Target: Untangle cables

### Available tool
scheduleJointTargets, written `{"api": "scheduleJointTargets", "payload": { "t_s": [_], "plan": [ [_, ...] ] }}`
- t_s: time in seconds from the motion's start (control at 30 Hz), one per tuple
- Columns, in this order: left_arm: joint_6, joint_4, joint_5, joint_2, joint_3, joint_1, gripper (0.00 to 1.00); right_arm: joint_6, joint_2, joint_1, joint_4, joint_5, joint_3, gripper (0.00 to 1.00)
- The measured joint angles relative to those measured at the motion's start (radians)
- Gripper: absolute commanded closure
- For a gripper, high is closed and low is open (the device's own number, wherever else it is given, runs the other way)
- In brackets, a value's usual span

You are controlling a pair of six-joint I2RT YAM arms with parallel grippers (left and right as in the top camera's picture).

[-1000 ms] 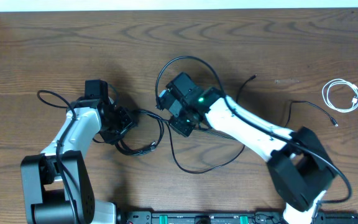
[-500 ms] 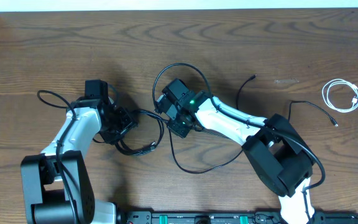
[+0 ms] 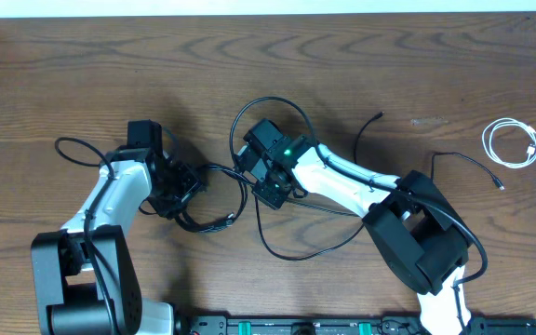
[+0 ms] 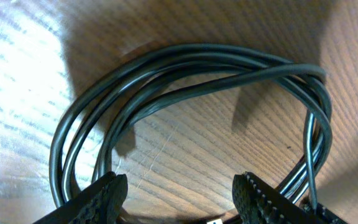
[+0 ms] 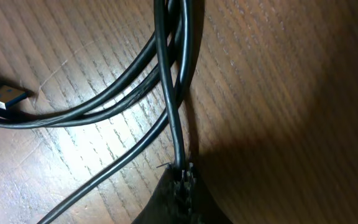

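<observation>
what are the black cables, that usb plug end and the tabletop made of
Black cables: likely rubber or soft plastic sheath, smooth, semi-gloss; pale highlights run along them and they curve in loose loops. Plug end: seemingly metal shell, bright bluish-silver glint. Tabletop: wood or wood-look laminate, brown with grain lines, low sheen; which one is unclear.

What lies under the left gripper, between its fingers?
Loops of black cable lie on the wooden table under the open left gripper. Where they pass beneath its fingers they are hidden, and from overhead the gripper body covers part of them.
</observation>
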Motion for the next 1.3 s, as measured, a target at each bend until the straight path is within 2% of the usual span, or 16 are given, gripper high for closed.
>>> {"api": "scheduleJointTargets", "payload": {
  "t_s": [0.27,0.47,0.8,1.17,1.3],
  "plan": [
    [-0.156,0.009,-0.028,0.0,0.0,-0.001,0.41,0.0,0.0,0.0,-0.015,-0.006,0.002,0.99],
    [-0.185,0.012,-0.134,0.0,0.0,-0.043,0.42,0.0,0.0,0.0,-0.033,-0.009,0.003,0.99],
    [-0.092,-0.026,-0.333,0.0,0.0,-0.111,0.51,0.0,0.0,0.0,-0.055,-0.013,0.006,0.99],
    [0.108,-0.037,-0.375,0.003,0.0,-0.111,0.51,0.0,-0.002,0.0,-0.077,-0.017,0.007,0.99],
    [0.145,-0.037,-0.375,0.004,0.0,-0.111,0.51,0.0,-0.002,0.0,-0.078,-0.017,0.007,0.99]
  ]
}}
